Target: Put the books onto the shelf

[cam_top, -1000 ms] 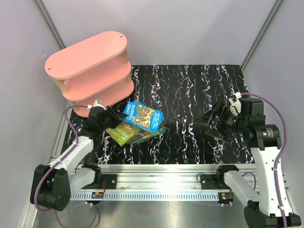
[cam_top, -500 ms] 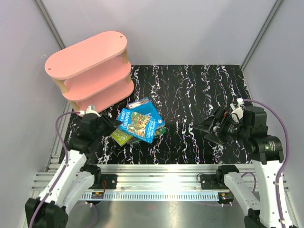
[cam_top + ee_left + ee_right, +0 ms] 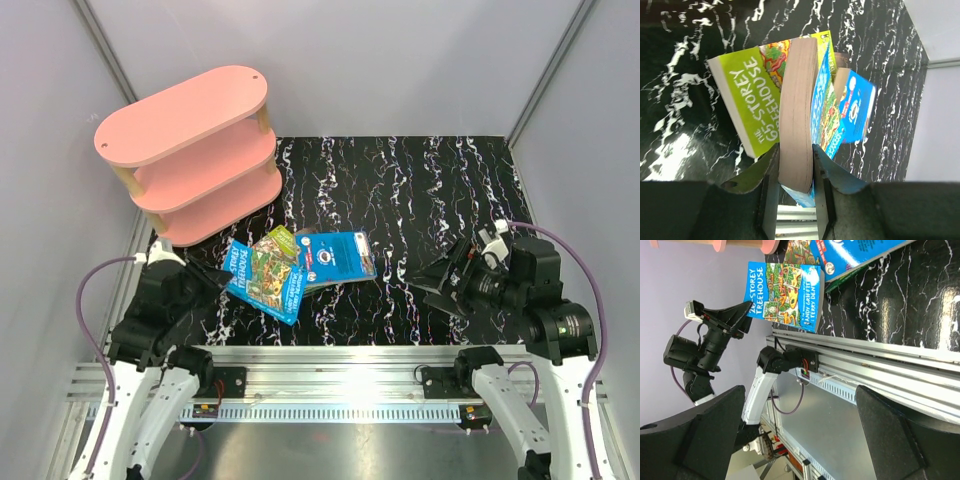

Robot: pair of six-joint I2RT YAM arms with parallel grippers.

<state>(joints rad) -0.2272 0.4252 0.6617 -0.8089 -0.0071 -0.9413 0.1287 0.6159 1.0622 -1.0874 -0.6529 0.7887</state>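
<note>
My left gripper (image 3: 207,283) is shut on the near-left edge of a blue treehouse book (image 3: 265,278), which is raised and tilted over the mat. In the left wrist view, the book's page block (image 3: 797,110) sits clamped between the jaws of that gripper (image 3: 795,148). A green book (image 3: 752,102) lies behind it, showing beside the held cover (image 3: 280,243). Another blue book (image 3: 336,257) lies flat to the right. The pink shelf (image 3: 190,150) stands at the back left with bare boards. My right gripper (image 3: 440,280) hovers open at the right, nothing between its fingers (image 3: 705,430).
The black marbled mat (image 3: 420,190) covers the table. A metal rail (image 3: 350,365) runs along the near edge by the arm bases. Grey walls enclose the back and both sides.
The left arm has pulled back toward the near left with the blue treehouse book, lifting it off the pile. The other blue book has slid right. The right gripper has barely shifted.
</note>
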